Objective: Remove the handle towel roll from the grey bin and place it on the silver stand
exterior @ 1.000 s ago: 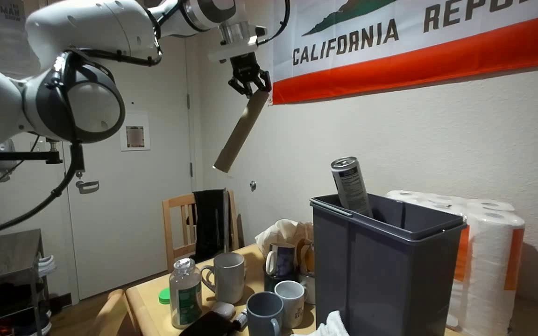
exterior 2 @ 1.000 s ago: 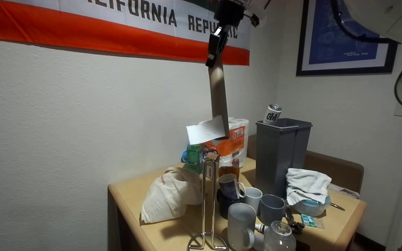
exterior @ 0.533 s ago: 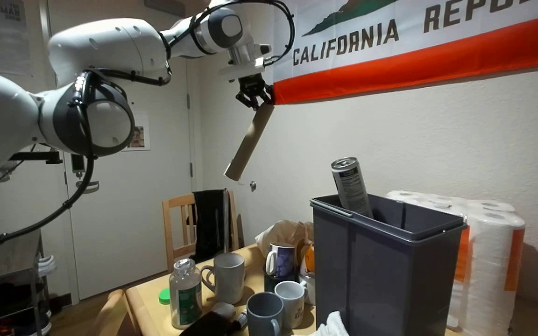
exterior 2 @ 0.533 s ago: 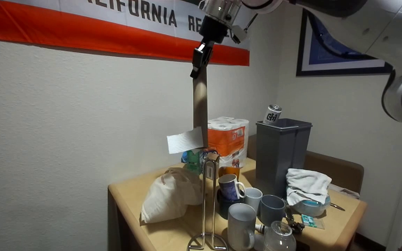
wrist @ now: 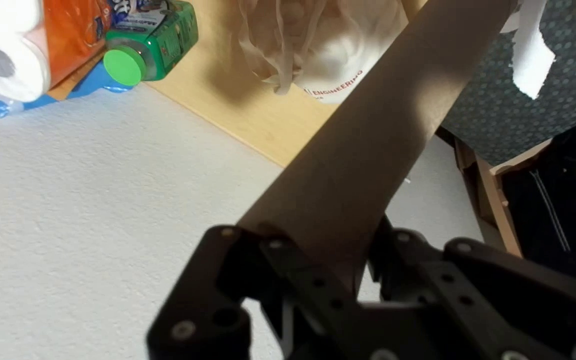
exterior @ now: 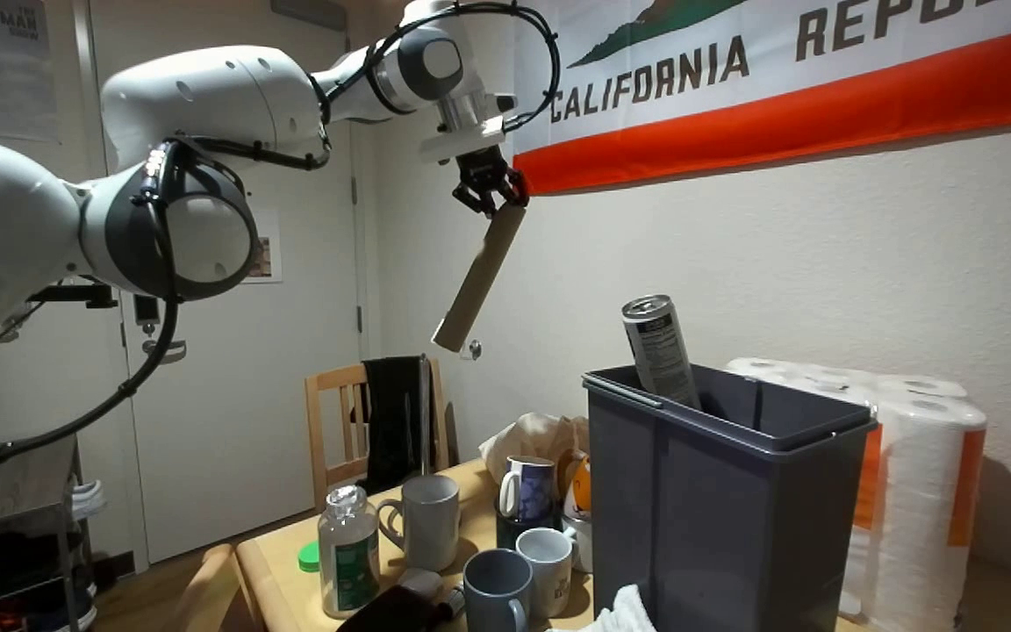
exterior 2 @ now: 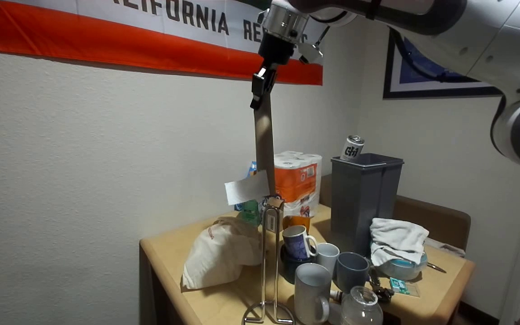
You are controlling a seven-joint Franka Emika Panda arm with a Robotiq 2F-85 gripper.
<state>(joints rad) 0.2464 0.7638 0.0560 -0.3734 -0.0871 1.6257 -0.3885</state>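
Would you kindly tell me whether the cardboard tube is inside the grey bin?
No, in an exterior view the gripper holds the cardboard tube slanted in the air, apart from the grey bin.

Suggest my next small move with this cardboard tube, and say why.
I'd probably rotate the tool to bring the cardboard tube upright before lowering it: held at one end, it slants clearly in an exterior view, while the silver wire stand rises vertical.
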